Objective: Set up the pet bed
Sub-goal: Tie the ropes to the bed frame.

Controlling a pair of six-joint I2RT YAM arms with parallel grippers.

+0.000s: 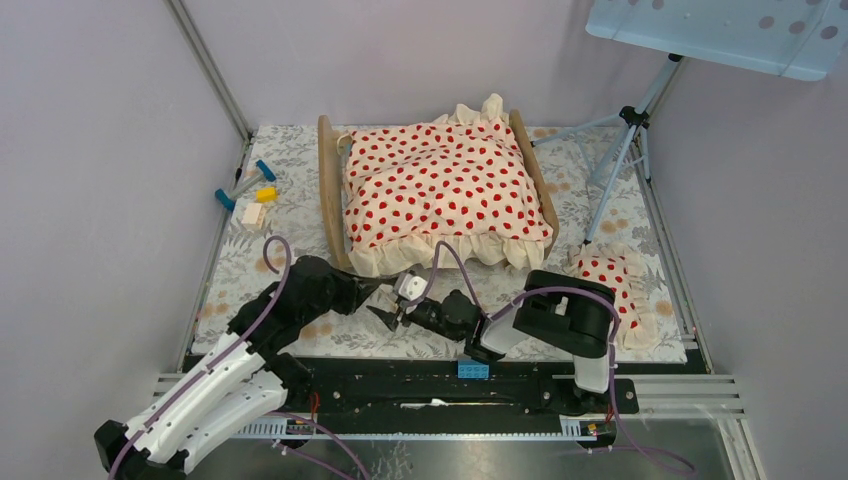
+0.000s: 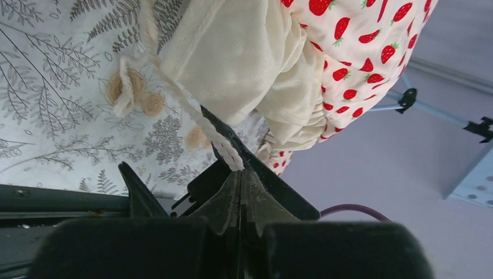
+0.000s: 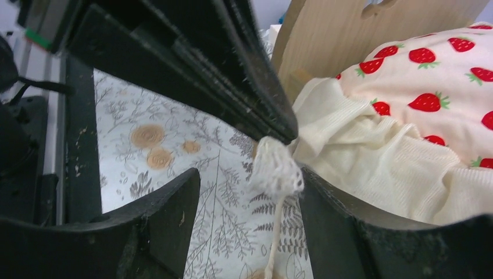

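While the left tool [image 2: 241,171] was clamped shut on a cord [image 2: 195,119] near the counter's [image 1: 300,220] front edge, the right tool [image 3: 250,186] stood open astride the cord's knot [image 3: 276,168]. Toward 12 o'clock, the bed [image 1: 328,190] sat mid-counter under a blanket [image 1: 440,185].

White-shelled left arm [image 1: 200,395], black right arm [image 1: 560,315], purple cables [image 1: 288,265], scuffed black left end effector [image 2: 241,174].

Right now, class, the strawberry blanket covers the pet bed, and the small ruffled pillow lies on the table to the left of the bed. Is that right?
Not quite. The small pillow lies on the table to the right of the pet bed, as the top external view shows. The blanket does cover the bed.
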